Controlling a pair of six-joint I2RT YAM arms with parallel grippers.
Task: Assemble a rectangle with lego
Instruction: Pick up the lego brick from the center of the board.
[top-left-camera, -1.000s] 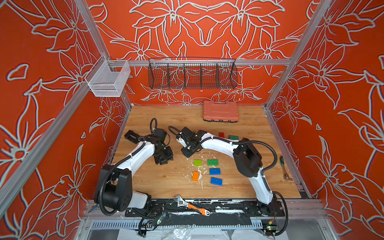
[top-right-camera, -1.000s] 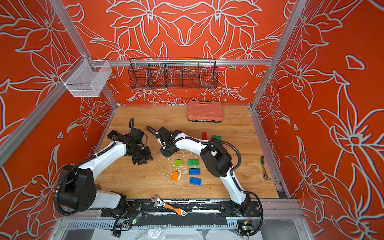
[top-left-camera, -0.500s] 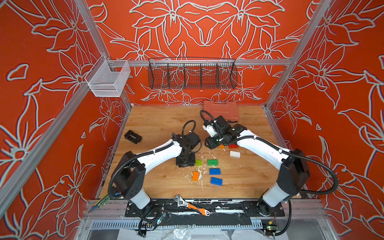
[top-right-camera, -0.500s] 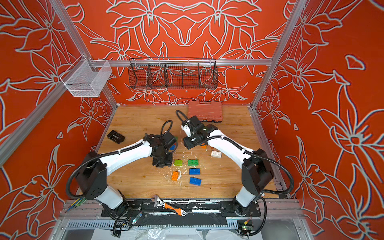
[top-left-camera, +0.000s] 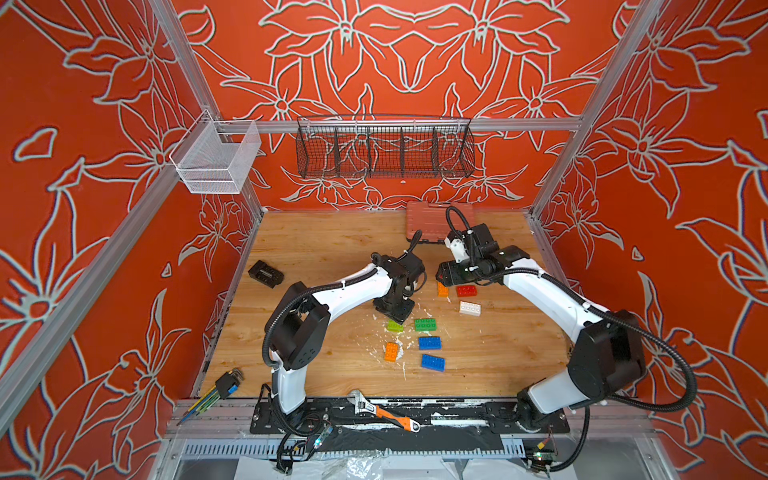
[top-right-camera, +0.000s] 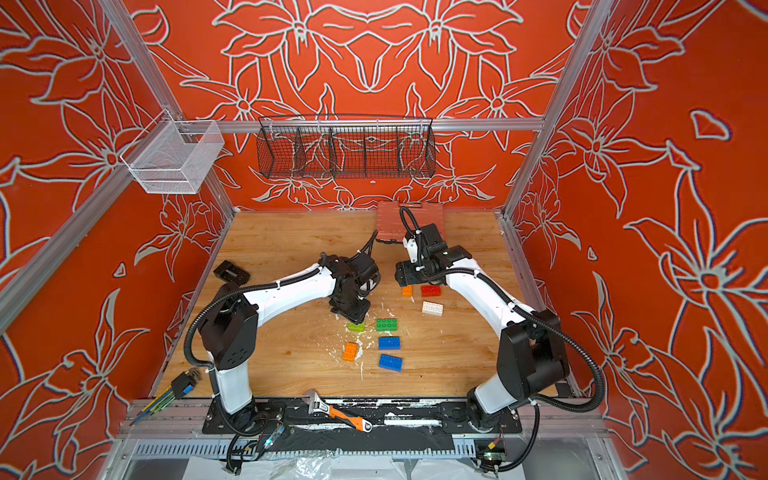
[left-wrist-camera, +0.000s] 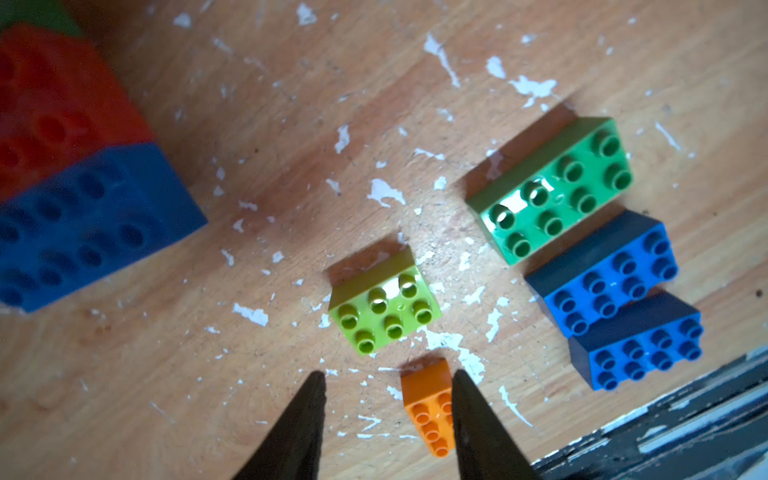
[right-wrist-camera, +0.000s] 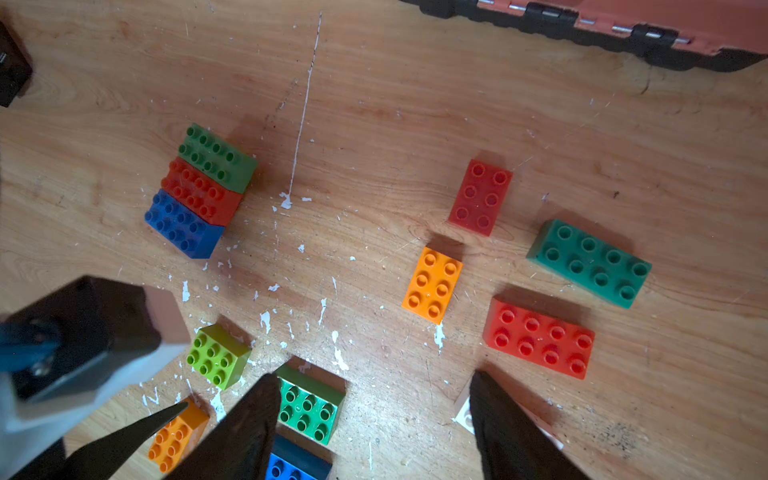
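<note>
We judge the rectangle begun: a three-brick lego row sits near the surface's middle, with loose bricks beside it not yet added. Our left end effector and right end effector gape empty.

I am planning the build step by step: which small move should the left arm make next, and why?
Probably lower the left gripper onto the lime brick and close. Its jaws stand open and empty close above that brick, which lies loose, apart from the green, red and blue row.
</note>
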